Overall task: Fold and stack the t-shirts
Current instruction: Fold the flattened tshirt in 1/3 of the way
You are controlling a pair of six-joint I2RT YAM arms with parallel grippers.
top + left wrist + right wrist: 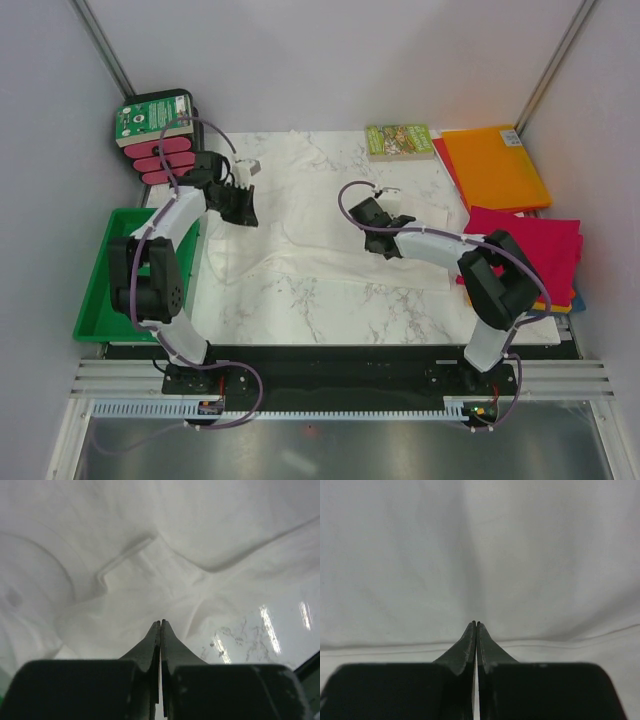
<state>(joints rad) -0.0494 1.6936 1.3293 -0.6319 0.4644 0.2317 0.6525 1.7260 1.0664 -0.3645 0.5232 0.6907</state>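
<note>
Here we go: the thin, wrinkly white t-shirt [300, 225] lies spread over the middle of the white marble-patterned desk [330, 315], only partly folded, with both arms reaching over it. The left end effector [243, 203] is raised over the shirt's left part, its fingers pressed tight together with the tips clear of the cloth (whether a pinch of fabric sits between them, I can't tell). From its wrist view a raised crease runs across the white fabric just beyond the tips. The right end effector [368, 215] is over the shirt's right part, likewise pressed together, with a hem line crossing close to its tips. Off to the right, the flat orange folded t-shirt [495, 165] lies at the far corner. The magenta folded t-shirt [525, 245] lies nearer, a sliver of blue cloth [578, 300] peeking out beneath it. A small green-covered book [400, 140] sits just beside the orange one, and a green plastic tray [100, 290] hugs the desk's left edge.
</note>
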